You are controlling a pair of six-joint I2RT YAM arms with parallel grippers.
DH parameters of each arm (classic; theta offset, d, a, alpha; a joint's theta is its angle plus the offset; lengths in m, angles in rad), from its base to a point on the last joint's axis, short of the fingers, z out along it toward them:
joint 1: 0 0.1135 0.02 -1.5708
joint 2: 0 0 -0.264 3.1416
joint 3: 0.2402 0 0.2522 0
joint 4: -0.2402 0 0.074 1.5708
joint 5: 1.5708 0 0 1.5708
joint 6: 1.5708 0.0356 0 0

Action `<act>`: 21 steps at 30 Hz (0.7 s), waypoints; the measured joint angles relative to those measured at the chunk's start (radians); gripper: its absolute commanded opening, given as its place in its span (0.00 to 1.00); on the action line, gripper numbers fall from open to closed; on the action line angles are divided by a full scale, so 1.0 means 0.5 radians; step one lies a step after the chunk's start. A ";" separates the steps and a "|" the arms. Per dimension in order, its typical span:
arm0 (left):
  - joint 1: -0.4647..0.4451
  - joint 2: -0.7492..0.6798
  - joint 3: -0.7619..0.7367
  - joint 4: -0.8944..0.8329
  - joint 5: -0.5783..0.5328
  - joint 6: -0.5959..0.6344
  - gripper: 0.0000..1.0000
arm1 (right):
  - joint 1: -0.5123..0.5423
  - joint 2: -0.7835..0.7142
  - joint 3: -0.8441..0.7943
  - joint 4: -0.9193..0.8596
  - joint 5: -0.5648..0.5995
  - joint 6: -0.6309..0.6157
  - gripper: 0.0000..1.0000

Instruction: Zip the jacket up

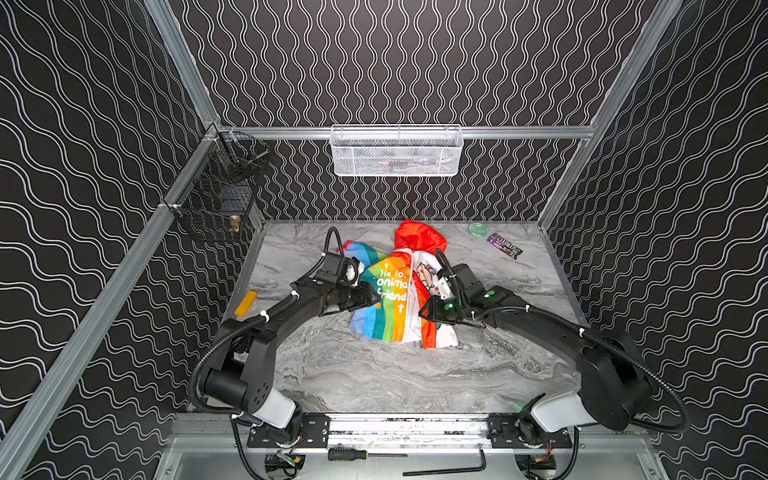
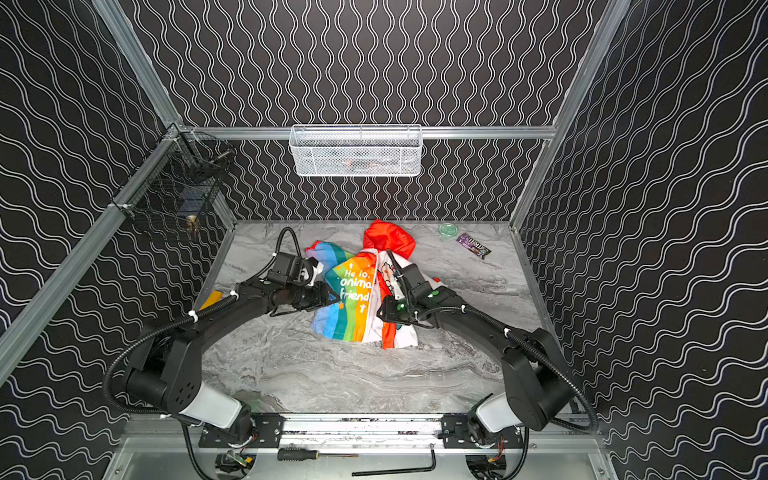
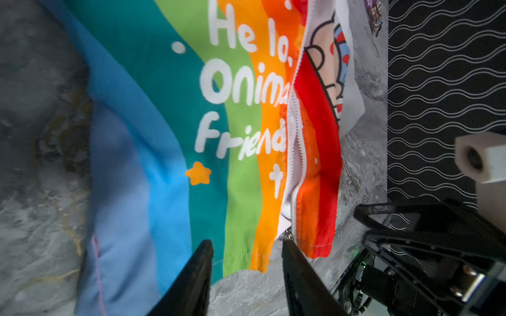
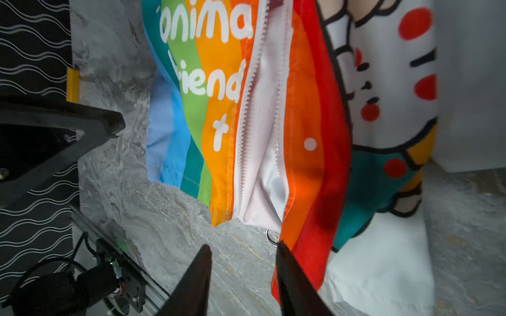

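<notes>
Above the jacket's bottom hem, two end effectors are pointing inward, one from each side. The left end effector (image 3: 246, 242) is standing spread with nothing pinched. In its wrist view one fingertip (image 3: 287, 247) is showing beside the one metal zipper pull (image 3: 287, 234); whether they are touching I cannot tell. The right end effector (image 4: 242, 246) is gaping too, with only bare counter (image 4: 169, 232) showing between its fingers.

The one jacket (image 1: 390, 303) is lying mid-counter between the two arms, its red hood (image 1: 417, 239) pointing toward the far wall. Its two white rows of zipper teeth (image 4: 238, 153) are lying apart, with white lining between them.

Farther out, one green lid (image 1: 477, 229), one purple candy wrapper (image 1: 504, 245) and one yellow block (image 1: 246, 303) are lying on the counter. Two baskets are hanging on the walls, one white (image 1: 397, 151) and one black (image 1: 216, 195).
</notes>
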 measured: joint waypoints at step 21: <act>-0.367 0.213 0.072 0.113 0.002 -0.115 0.39 | 0.128 0.173 -0.329 0.093 0.103 0.114 0.26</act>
